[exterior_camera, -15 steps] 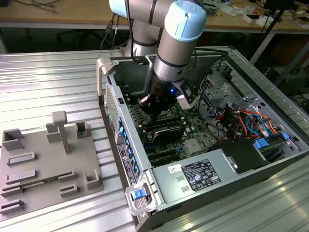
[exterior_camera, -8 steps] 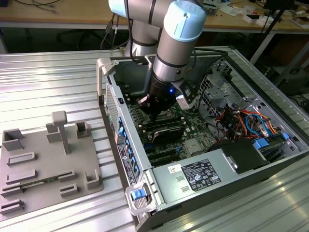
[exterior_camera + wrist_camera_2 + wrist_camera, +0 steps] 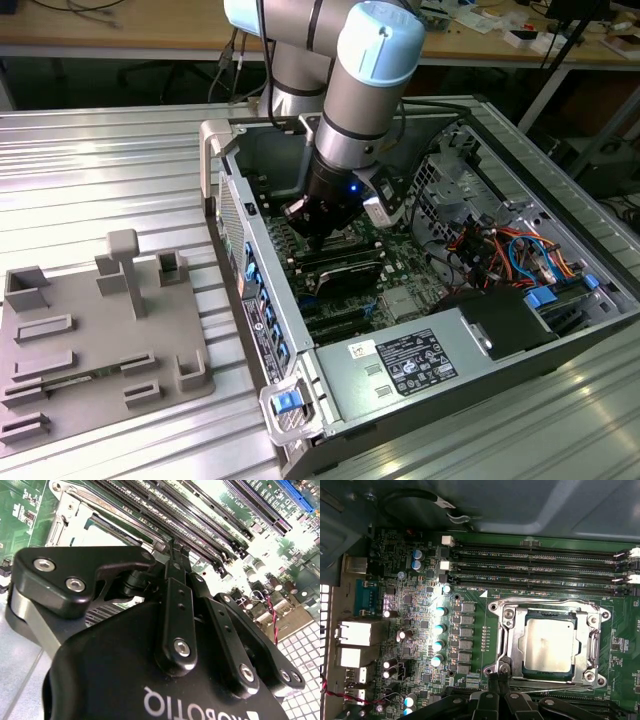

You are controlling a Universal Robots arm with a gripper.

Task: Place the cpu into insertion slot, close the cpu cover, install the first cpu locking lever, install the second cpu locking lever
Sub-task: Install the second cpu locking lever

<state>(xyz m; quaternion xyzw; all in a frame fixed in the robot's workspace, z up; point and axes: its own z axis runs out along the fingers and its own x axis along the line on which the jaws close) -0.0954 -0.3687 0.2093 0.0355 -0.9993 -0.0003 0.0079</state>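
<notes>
First wrist view: gripper [image 3: 496,679] clenched, empty, at cpu cover [image 3: 506,630] corner; cpu [image 3: 548,644] seated.

The cpu [image 3: 549,644] has a dull brushed-metal top, the cpu cover [image 3: 506,630] is shiny steel, and the end effector [image 3: 178,562] is matt black.

I see the cpu [image 3: 550,645], a flat square with a silver-grey top, lying level in the insertion slot [image 3: 549,614]. The cpu cover [image 3: 592,639], a shiny metal frame, lies closed around it, just beside the memory slots [image 3: 535,565].
</notes>
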